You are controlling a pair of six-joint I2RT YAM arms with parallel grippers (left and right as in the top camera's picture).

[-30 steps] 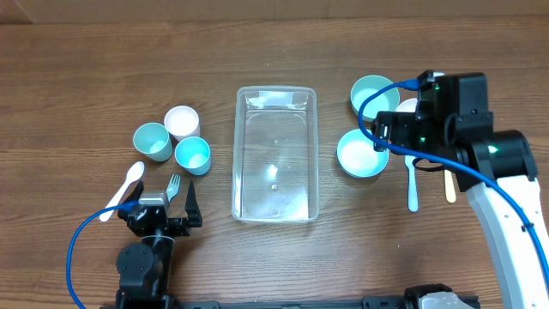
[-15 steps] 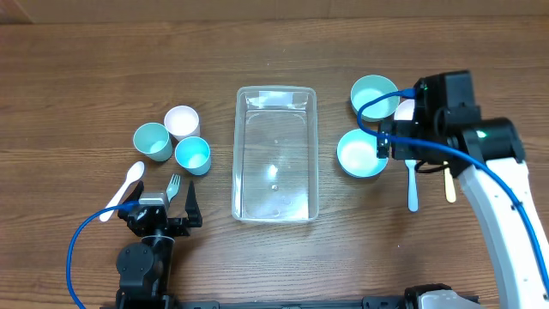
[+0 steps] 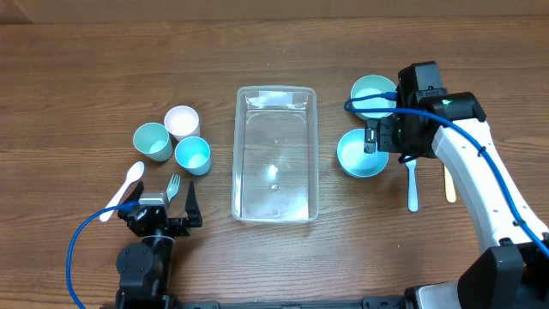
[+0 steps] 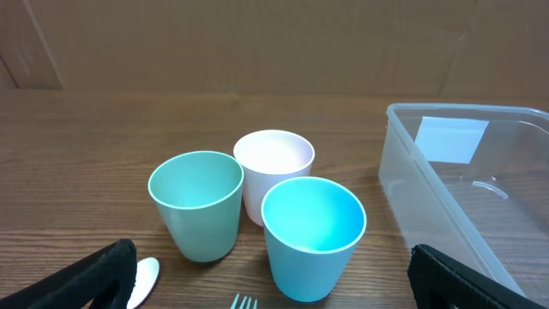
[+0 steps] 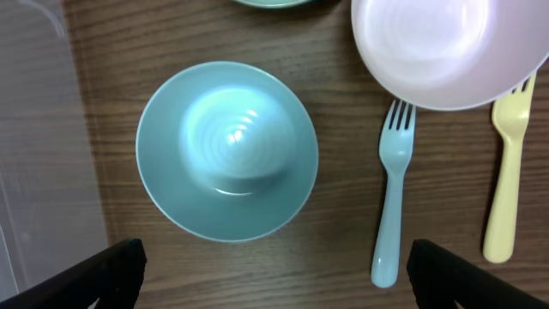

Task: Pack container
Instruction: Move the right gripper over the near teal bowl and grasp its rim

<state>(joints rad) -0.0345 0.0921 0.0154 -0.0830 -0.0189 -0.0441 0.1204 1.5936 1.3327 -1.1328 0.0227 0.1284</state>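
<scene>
Brown wooden table (image 3: 86, 69) below. My right claw (image 3: 376, 139) has swung inward and now hangs released, jaws spread, directly above the teal bowl (image 5: 227, 150). The empty container (image 3: 274, 172) lies just to its left, so the bowl looks like my first pick.

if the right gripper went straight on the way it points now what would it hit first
Probably the teal bowl: it sits right below the open right gripper, slightly off centre between its fingers. How far below is unclear.
</scene>
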